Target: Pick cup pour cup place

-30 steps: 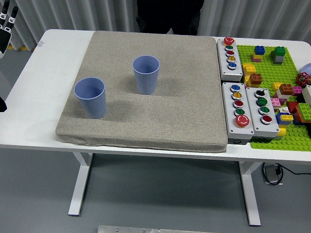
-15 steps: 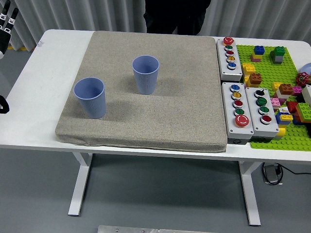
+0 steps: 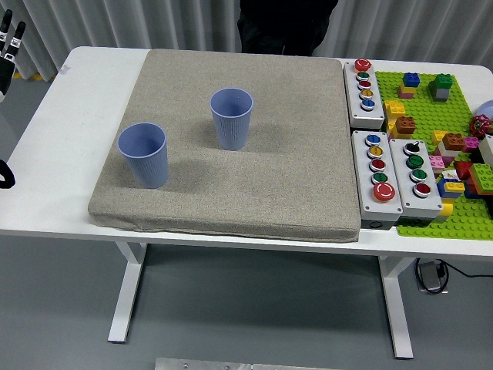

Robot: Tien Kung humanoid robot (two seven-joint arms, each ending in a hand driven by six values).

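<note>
Both cups stood upright on the grey mat (image 3: pixel 254 154), mouths open to the camera; the near cup (image 3: pixel 143 155) sat toward the mat's left front, the far cup (image 3: pixel 231 118) further back and nearer the middle, the two near each other but clearly apart; whether either held anything could not be made out.

Neither was held. The left hand (image 3: pixel 7 46) showed only at the picture's left edge, off the white table (image 3: pixel 46 146), its dark fingertips pointing upward and apart, gripping nothing; a dark part of that arm (image 3: pixel 5 174) sat lower on the same edge; the right hand was not in view.

As a judgement, this layout would suit a moment ahead of a pickup as well as one after a cup had been poured and set back down; the cups alone did not settle which. Any grasp on a cup would call for wrapping the ribbed wall from the side while keeping it level, since such a light, tall cup on soft padding would likely tip easily.

To the right, beside the mat, lay three grey button boxes (image 3: pixel 377 177), and past them a green brick plate (image 3: pixel 447 216) loaded with coloured bricks; all well clear of the cups. Beyond the far edge stood a person in dark clothing (image 3: pixel 286 23), hands out of sight; nothing stood between the left hand and the near cup.
</note>
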